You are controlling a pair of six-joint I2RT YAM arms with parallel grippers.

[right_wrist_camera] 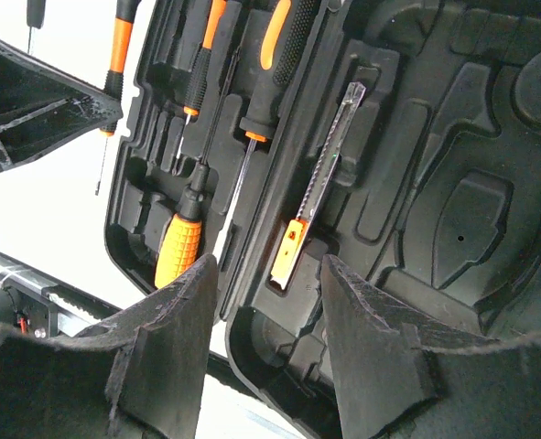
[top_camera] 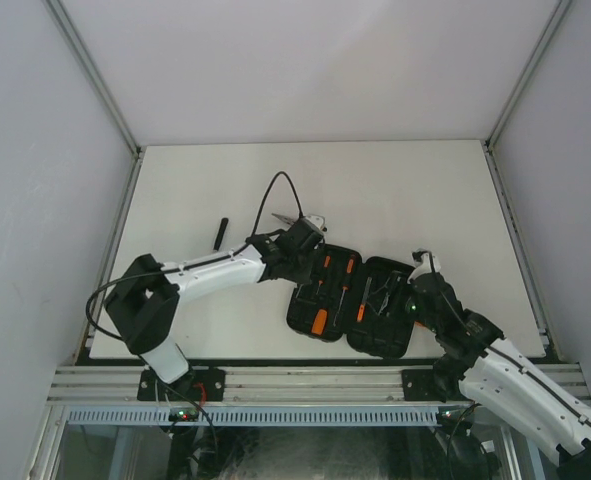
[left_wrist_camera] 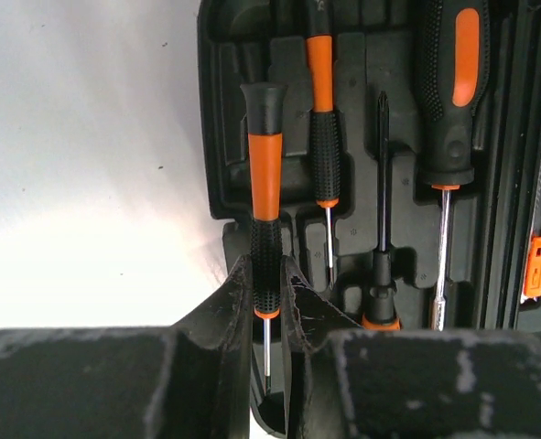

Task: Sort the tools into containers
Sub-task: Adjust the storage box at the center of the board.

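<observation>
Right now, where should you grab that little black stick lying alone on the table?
I'd grab the black stick around its middle, coming straight down from above. It lies flat on the table with bare space around it, pointing roughly away from the arms, so closing across its thin sides, left and right, probably fits best.

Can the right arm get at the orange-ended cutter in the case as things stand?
Probably yes. The right gripper hangs open right over the cutter, which lies bare in the case, nothing between them.
</observation>
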